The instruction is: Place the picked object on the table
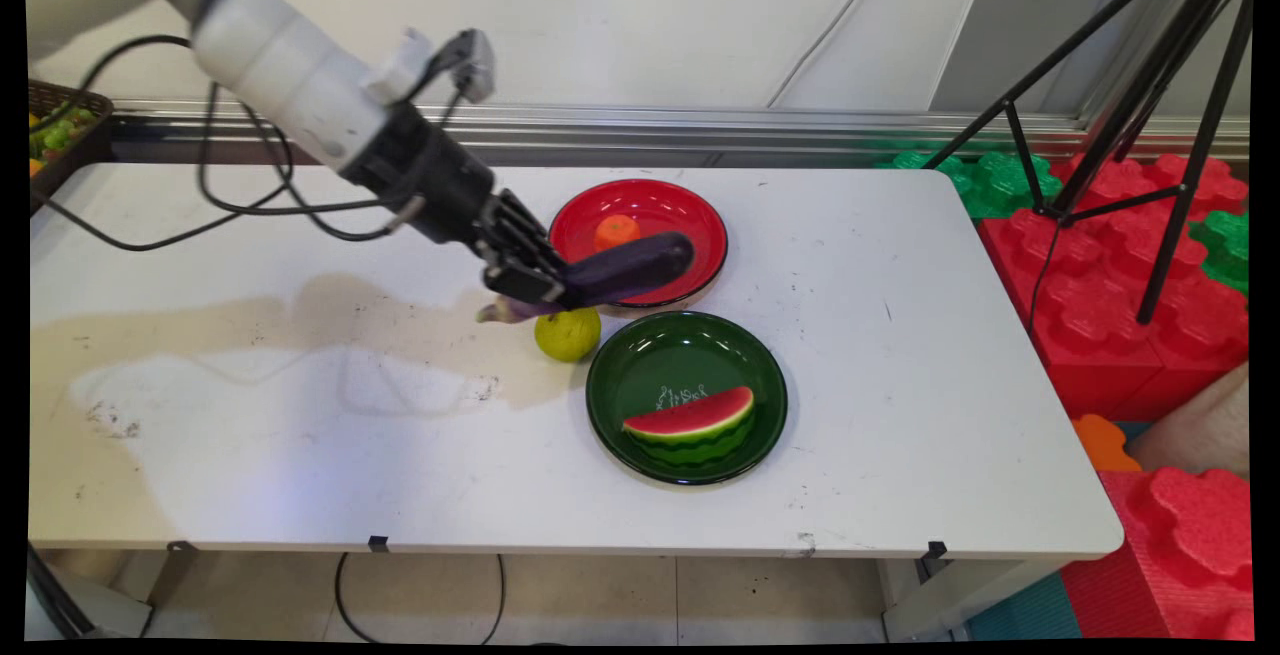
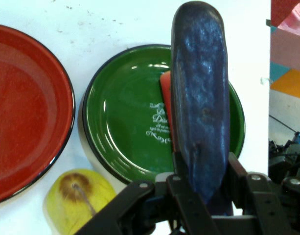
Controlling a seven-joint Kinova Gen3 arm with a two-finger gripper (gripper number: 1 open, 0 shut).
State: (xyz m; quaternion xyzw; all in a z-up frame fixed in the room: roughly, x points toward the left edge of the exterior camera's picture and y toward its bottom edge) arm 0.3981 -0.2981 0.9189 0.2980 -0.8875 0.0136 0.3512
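Clamped between the fingers of the hand [image 1: 527,280] [image 2: 201,188] is a purple eggplant [image 1: 625,267] [image 2: 199,98], which is held above the table [image 1: 300,415] with its rounded end reaching out over the near rim of the red plate [image 1: 690,205] [image 2: 27,112]. The eggplant's stem end is seen sticking out behind the hand, just above the yellow-green fruit [image 1: 567,332] [image 2: 79,200].

At the far left, a dark woven basket [image 1: 60,135] with green and yellow contents is seen at the table's edge. The brownish shadow of the arm and its cables is spread across the left half of the tabletop. The yellow-green fruit is set on the table just below the hand, near the left rim of the green plate [image 1: 640,355] [image 2: 125,137] and apart from it. The red plate is placed behind the green one, their rims close together, and a small orange piece [image 1: 616,231] is carried in it. A watermelon slice [image 1: 692,423] is laid in the near part of the green plate, beside white lettering on the plate's floor; in the hand view only a red edge of the slice [image 2: 165,98] is seen beside the eggplant. Right of the table, a black tripod [image 1: 1130,115] is stood over red and green foam blocks [image 1: 1110,275].
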